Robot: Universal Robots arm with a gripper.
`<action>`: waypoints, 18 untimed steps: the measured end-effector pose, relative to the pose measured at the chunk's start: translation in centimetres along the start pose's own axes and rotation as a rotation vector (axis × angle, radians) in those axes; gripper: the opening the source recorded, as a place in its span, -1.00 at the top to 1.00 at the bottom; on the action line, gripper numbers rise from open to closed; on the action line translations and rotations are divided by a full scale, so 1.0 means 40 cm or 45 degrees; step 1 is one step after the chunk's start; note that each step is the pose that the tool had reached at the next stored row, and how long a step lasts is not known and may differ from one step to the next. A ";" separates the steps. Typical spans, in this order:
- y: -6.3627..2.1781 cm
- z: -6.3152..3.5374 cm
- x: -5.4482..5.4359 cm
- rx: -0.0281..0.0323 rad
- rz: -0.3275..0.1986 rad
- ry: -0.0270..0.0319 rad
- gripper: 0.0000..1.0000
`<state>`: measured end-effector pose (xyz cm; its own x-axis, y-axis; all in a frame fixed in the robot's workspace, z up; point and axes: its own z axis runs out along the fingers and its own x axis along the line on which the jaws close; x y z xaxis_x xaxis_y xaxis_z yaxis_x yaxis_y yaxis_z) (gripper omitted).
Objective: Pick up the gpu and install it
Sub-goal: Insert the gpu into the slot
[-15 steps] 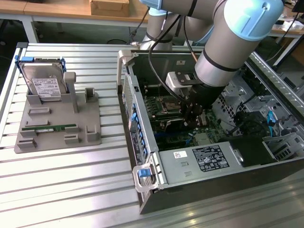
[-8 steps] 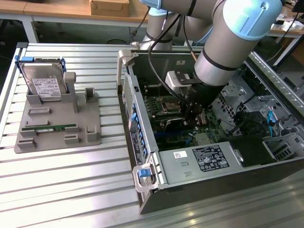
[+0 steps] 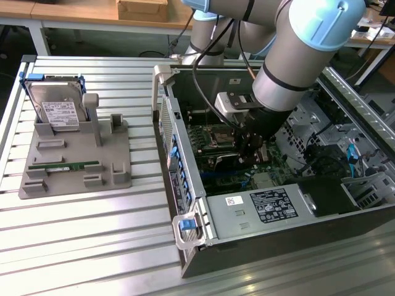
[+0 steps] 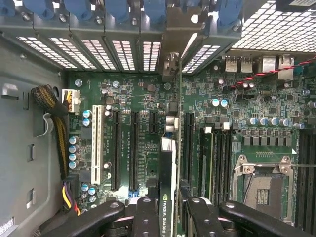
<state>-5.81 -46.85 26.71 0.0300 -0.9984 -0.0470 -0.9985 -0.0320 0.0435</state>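
Note:
My gripper (image 4: 170, 219) is shut on the gpu (image 4: 167, 197), a thin dark card seen edge-on with a Quadro label. The black fingers (image 4: 146, 217) press on both of its faces. The card runs from the fingers across the green motherboard (image 4: 128, 94) toward the rear slot openings, and its silver end bracket (image 4: 171, 64) is at the case's back wall. It stands among the long black expansion slots (image 4: 134, 148); I cannot tell whether it sits in one. In the exterior view the gripper (image 3: 252, 148) is deep inside the open computer case (image 3: 185, 185), and it hides part of the card.
A grey fixture (image 3: 74, 179) at the exterior view's left holds a silver hard drive (image 3: 57, 110) and a green memory stick (image 3: 65, 166). Inside the case are the CPU socket (image 4: 261, 182), a white slot (image 4: 96, 143), a cable bundle (image 4: 57, 118) and the power supply (image 3: 271, 206).

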 end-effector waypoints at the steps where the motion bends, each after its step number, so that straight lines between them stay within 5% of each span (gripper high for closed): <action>1: -0.001 0.000 0.000 -0.0002 0.000 0.0003 0.47; 6: -0.023 -0.001 0.000 -0.0011 0.000 0.0008 0.47; 10: -0.028 -0.001 0.000 -0.0013 0.001 0.0113 0.47; 11: -0.028 -0.001 0.001 -0.0019 0.001 0.0249 0.47; 13: -0.029 -0.001 0.001 -0.0031 0.003 0.0700 0.47; 14: -0.029 -0.001 0.001 -0.0035 0.004 0.0842 0.47; 16: -0.029 -0.001 0.000 -0.0040 0.005 0.0972 0.47; 18: -0.033 -0.002 -0.002 -0.0048 0.004 0.1024 0.47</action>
<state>-4.49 -46.74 26.72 0.0302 -0.9990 0.0335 -0.9985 -0.0286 0.0473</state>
